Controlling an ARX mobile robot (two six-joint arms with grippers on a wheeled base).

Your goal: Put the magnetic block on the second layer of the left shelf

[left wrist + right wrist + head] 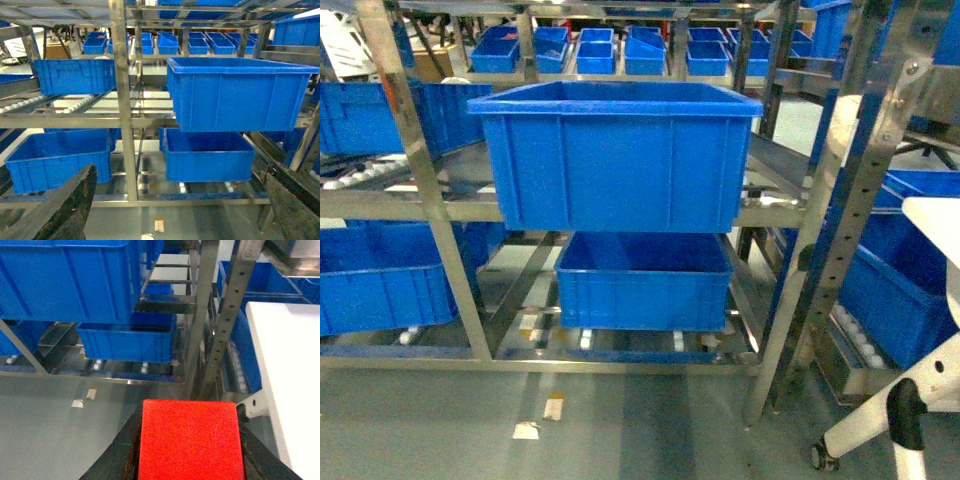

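The magnetic block (190, 445), a plain red cube, fills the bottom of the right wrist view. My right gripper (190, 414) is shut on it, one dark finger pressed to each side. The left shelf second layer (450, 207) is a steel tier carrying a large deep blue bin (615, 150), which stands above and to the left of the held block (65, 280). My left gripper (181, 172) is open and holds nothing, facing the rack from a distance, with the big bin (235, 92) to its upper right. Neither gripper shows in the head view.
A second blue bin (642, 280) sits on the bottom tier, and more bins (380, 275) fill the rack on the left. A perforated steel upright (860, 200) and a white table (935, 240) with a caster (823, 456) stand on the right. Paper scraps (526, 430) lie on the floor.
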